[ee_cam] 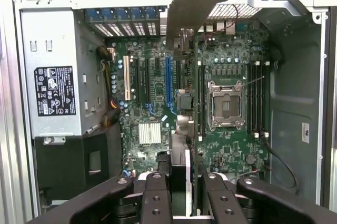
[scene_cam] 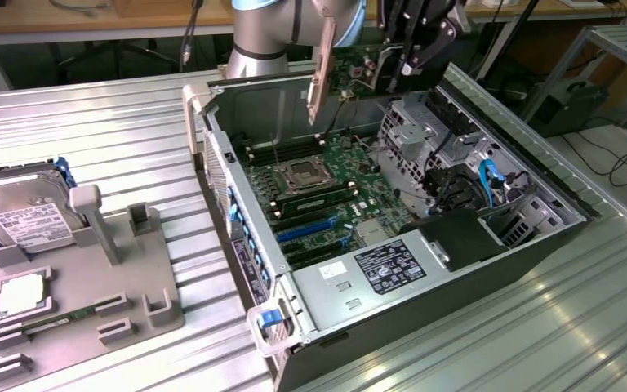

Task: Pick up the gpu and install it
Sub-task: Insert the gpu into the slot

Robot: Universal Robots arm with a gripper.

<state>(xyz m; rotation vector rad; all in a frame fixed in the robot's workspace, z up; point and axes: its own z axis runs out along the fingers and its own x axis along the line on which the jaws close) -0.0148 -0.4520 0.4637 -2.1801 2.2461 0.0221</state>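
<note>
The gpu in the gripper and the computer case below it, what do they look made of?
The gpu: green circuit board, probably fibreglass laminate; its bracket looks like pale bare sheet metal. The computer case: thin folded grey panels, likely steel, dull sheen.

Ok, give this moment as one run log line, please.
fingers: shut on thin dark circuit card with pale metal bracket | card: above open grey computer case, not seated

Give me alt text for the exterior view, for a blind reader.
A robot arm's pincer holds a flat green circuit card with a pale metal bracket above an open dark computer case. A silver hard drive rests on a grey holder at the exterior view's left.
</note>
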